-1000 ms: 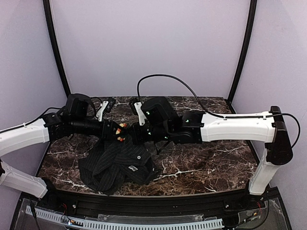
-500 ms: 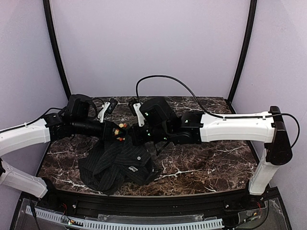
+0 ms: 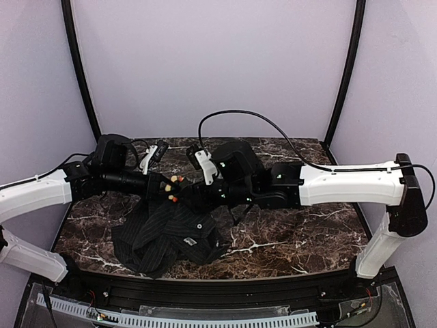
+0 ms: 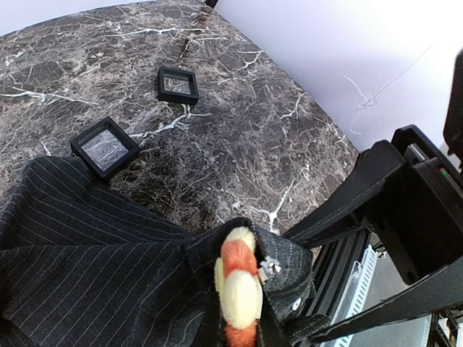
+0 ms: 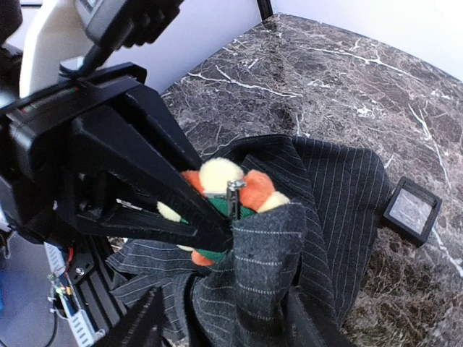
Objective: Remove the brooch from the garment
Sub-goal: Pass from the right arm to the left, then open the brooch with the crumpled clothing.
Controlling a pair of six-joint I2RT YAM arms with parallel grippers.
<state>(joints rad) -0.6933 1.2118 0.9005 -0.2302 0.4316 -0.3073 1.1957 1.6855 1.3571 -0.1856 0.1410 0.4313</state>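
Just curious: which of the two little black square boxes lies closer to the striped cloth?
The nearer box, right at the garment's edge; the other box sits apart, farther off.

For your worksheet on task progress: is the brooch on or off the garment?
On: the brooch sits against the lifted garment fold, metal pin showing.

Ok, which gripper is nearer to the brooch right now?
Left. The left gripper is clamped on the brooch itself, while the right gripper is open around a fold of the garment just beside it.
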